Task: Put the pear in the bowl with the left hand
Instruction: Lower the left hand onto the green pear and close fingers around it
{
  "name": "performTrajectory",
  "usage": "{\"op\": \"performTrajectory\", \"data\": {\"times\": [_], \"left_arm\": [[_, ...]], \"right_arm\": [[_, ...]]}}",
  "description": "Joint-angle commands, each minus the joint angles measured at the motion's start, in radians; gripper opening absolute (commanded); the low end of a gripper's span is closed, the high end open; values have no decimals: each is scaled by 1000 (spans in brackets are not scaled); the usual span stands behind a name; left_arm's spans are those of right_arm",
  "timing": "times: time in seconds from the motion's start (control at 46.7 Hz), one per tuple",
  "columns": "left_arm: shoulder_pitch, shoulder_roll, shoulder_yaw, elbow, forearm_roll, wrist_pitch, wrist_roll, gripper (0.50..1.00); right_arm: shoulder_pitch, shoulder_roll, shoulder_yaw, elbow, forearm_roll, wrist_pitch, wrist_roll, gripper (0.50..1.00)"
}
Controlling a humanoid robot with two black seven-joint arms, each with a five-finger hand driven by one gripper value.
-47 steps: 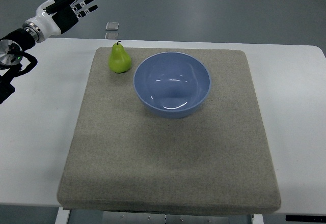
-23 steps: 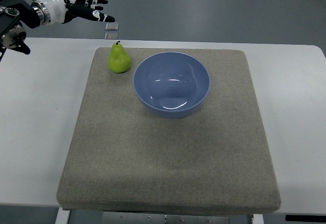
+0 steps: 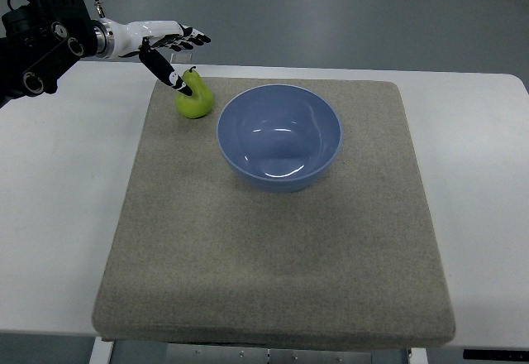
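The pear (image 3: 195, 101) stands upright on the mat (image 3: 273, 240), near its far left corner, just beside the bowl (image 3: 279, 136). The left hand (image 3: 165, 45) hangs over it from the far left, fingers spread and holding nothing, the thumb reaching down to the pear's top. The pear's long axis is vertical, so I think the hand must close around it from the side. The right hand is not visible.

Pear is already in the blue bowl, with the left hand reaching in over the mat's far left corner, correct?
Not quite. The pear is not in the bowl; it stands upright on the mat just left of the bowl, which is empty. The top view shows this. The left hand does reach in over the mat's far left corner, fingers open, by the pear.
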Motion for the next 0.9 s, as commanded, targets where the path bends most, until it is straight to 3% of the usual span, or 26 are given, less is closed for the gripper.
{"op": "performTrajectory", "data": {"times": [0.0,0.257,0.878], "left_arm": [[5,-23,29,5,42,63,1,996],[28,-68,135,20,62,181,1,996],[83,-120,157,40,62,197,3,988]], "right_arm": [[0,0,0,0,0,0,-1,926],[0,0,0,0,0,0,1,926],[0,0,0,0,0,0,1,926]]}}
